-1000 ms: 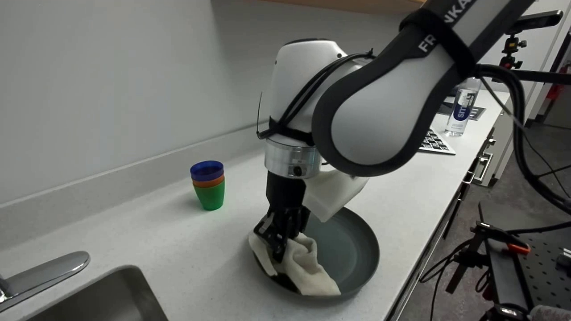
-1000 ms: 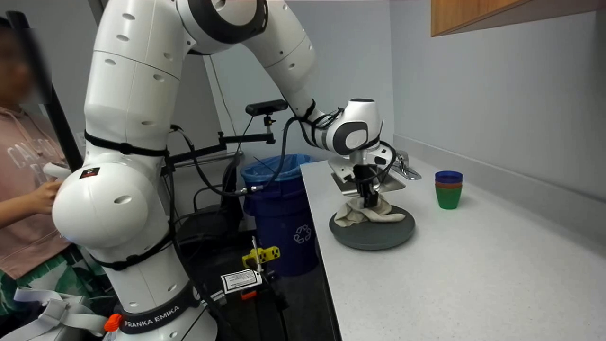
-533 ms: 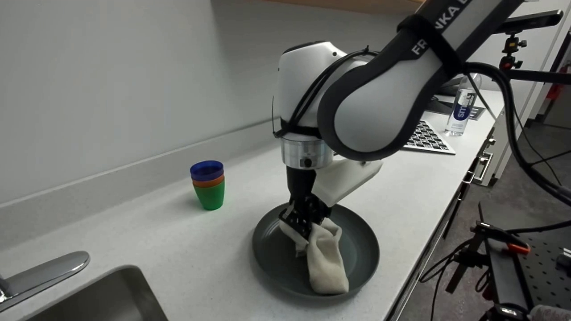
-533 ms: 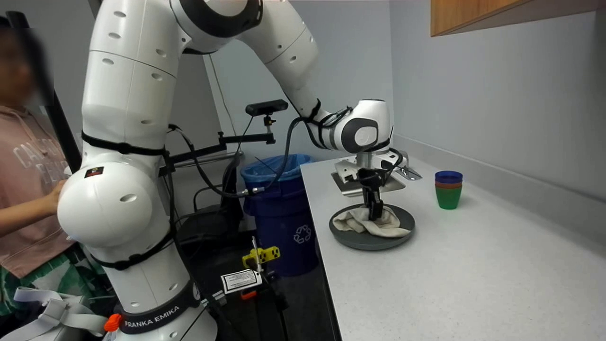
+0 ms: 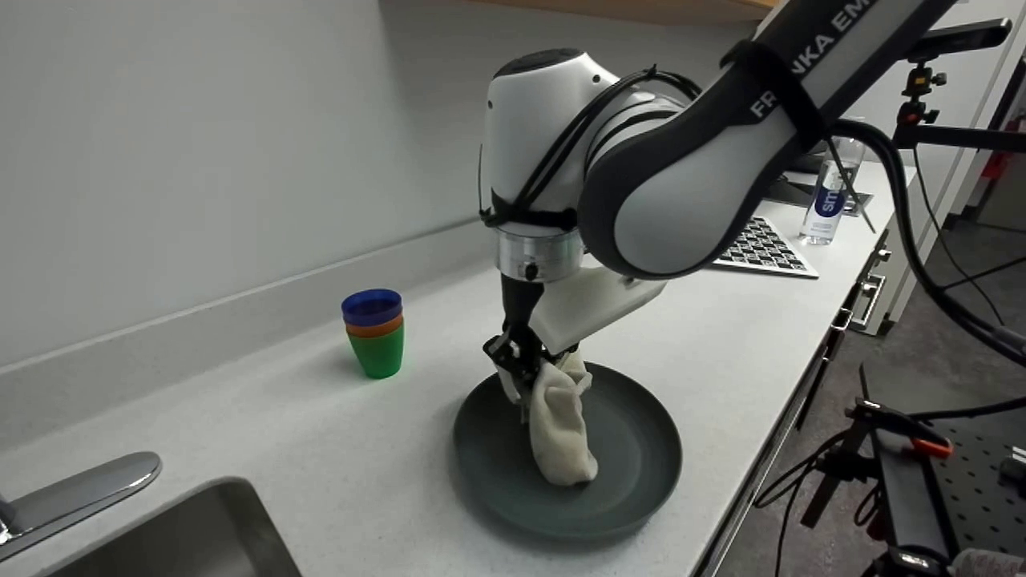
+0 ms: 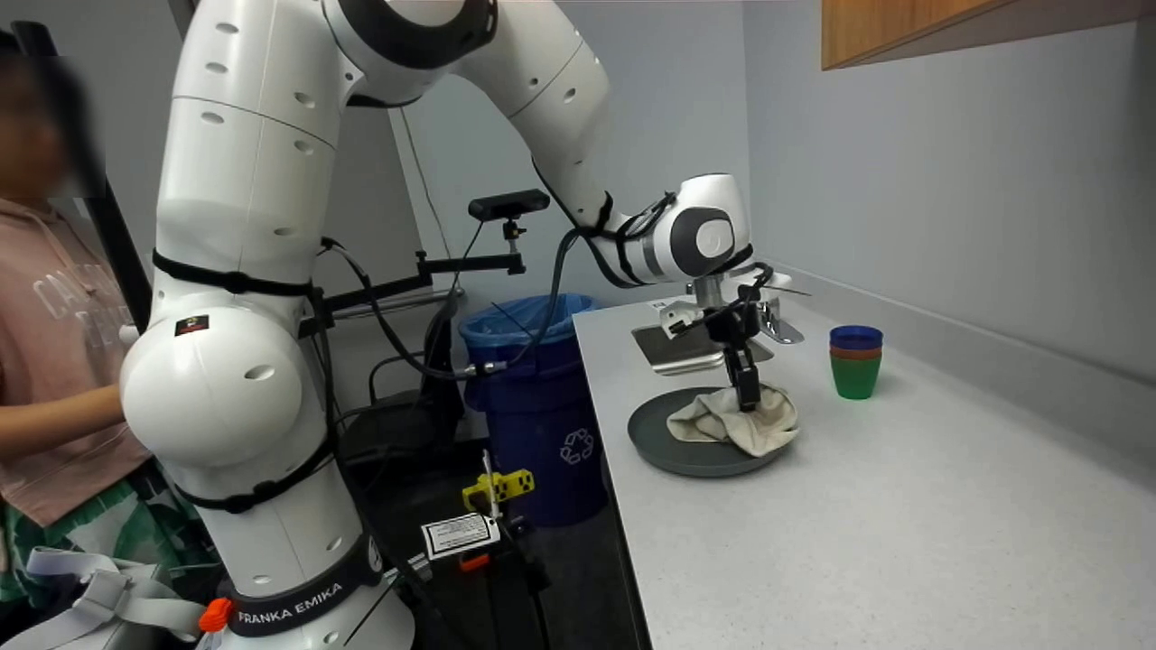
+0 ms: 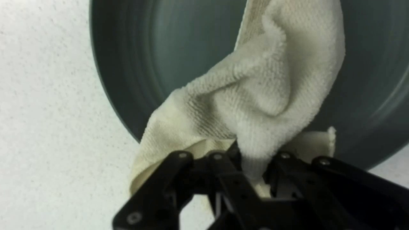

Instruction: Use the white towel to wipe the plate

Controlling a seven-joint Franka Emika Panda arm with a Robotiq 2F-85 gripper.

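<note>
The white towel [image 7: 262, 89] is bunched and creased, its middle pinched by my gripper [image 7: 252, 163], which is shut on it. Below lies the dark grey-green plate [image 7: 188, 41], flat on the counter. In an exterior view the towel [image 5: 559, 437] drapes down over the middle of the plate [image 5: 637, 449], while the gripper [image 5: 527, 389] leans above the plate's far side. From another angle the towel [image 6: 768, 431] spreads to the plate's rim on the cups' side. The wrist view has one fold reaching past the rim. Towel folds hide the fingertips and part of the plate.
Stacked blue, orange and green cups [image 5: 377, 353] stand near the wall, beyond the plate. A sink [image 5: 196, 537] and faucet [image 5: 104, 493] are at one end of the counter. Toward the other end are a checkered board [image 5: 765, 252] and a water bottle [image 5: 830, 200].
My gripper, still holding the towel, has swept across the plate from the sink side, then back toward the wall and cups, tilting as it goes. The towel has been dragged along; the plate stays put.
</note>
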